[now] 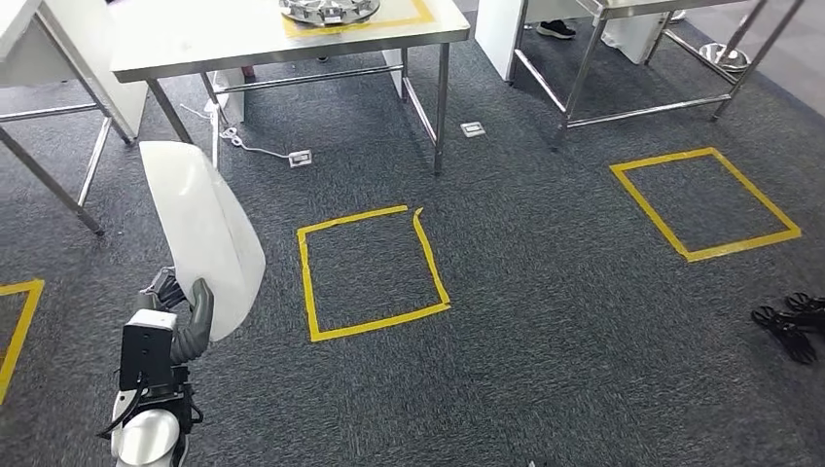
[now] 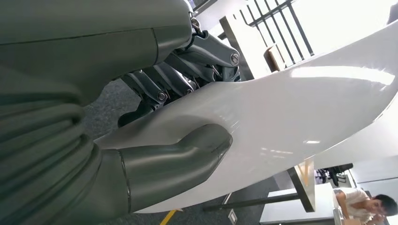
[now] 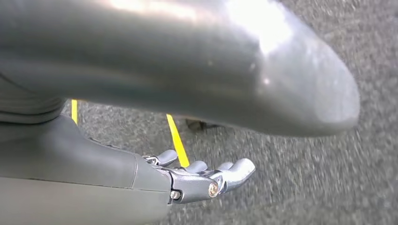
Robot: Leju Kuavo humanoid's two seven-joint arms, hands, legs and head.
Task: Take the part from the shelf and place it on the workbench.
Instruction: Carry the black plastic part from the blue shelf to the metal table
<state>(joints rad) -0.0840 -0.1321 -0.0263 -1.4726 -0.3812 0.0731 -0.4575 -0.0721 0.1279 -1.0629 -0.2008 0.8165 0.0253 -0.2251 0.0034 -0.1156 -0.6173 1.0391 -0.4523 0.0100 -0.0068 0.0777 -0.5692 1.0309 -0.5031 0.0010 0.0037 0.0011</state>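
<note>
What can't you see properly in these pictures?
- Metal thing on the workbench: cut off by the head view's top edge.
- White part: its lower end is hidden behind the left hand; the left wrist view's edge cuts off its far end.
- Right hand: all but out of the head view, below its bottom edge; in the right wrist view the thumb is blurred.

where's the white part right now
The white part is on the left of the head view, held up over the carpet by the left hand, just left of the nearest yellow tape square.
</note>
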